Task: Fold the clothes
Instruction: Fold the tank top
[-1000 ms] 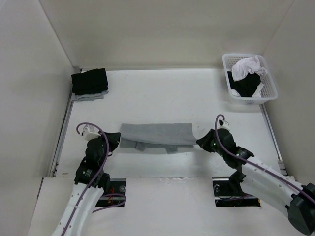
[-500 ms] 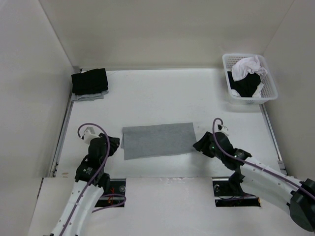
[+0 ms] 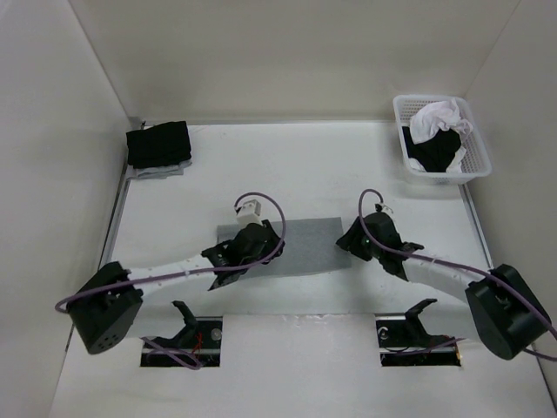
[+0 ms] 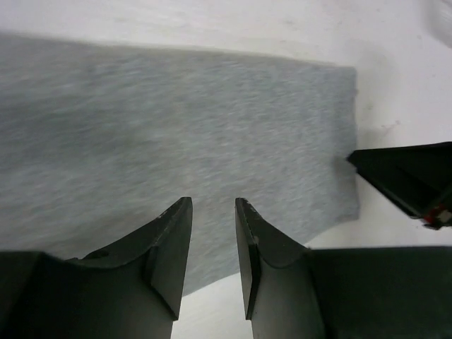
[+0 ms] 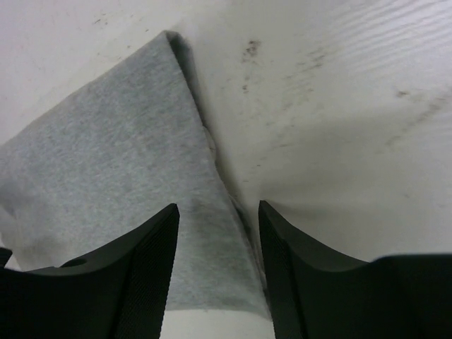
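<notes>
The clothes [image 3: 309, 248] lie flat, long axis 9 to 3 o'clock — left gripper [image 3: 261, 246] above them, right gripper [image 3: 352, 242] at the 3 o'clock edge; both jaws parted, empty.

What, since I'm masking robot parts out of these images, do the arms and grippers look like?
The left arm and right arm have white links between chunky black joints, each with a thin purple cable looping over the wrist. The left gripper and right gripper carry two matte black, tapered fingers; the right ones show fine ribbing.
</notes>
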`<state>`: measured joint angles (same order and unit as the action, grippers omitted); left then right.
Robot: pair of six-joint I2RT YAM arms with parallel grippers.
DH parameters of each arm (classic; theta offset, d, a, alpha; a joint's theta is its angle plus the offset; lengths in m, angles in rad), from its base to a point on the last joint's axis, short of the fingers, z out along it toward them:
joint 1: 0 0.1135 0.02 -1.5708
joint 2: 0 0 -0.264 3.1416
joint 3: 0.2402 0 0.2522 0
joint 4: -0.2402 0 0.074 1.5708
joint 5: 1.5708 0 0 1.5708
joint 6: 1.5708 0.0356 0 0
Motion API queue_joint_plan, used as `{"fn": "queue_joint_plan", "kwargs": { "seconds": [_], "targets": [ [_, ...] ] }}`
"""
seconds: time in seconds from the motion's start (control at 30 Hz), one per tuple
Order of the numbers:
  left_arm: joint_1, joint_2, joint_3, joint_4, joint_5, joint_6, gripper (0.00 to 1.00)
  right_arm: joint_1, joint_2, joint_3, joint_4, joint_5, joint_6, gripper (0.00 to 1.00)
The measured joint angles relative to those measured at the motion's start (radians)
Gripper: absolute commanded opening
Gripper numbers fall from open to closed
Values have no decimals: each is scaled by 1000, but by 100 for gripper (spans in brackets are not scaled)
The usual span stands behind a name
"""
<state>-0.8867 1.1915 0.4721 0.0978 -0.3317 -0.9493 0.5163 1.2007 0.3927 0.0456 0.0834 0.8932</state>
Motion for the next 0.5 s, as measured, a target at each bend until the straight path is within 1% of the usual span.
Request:
{"fn": "queue_joint_plan", "kwargs": {
  "seconds": [0.1, 0.23, 0.37, 0.47, 0.5],
  "targets": [
    [-10, 98, 33, 101, 2, 16, 29, 0, 46, 0, 67, -60, 5, 45],
    [44, 100, 14, 143, 8, 27, 29, 0, 78, -29, 156, -134, 47, 38],
    [105, 21, -21, 153, 7, 46, 29, -7, 129, -64, 272, -182, 103, 21],
    [130, -26, -21, 161, 8, 64, 29, -14, 180, -83, 370, -212, 144, 7],
    [137, -38, -21, 164, 8, 70, 29, -19, 193, -92, 403, -224, 157, 4]
  ]
}}
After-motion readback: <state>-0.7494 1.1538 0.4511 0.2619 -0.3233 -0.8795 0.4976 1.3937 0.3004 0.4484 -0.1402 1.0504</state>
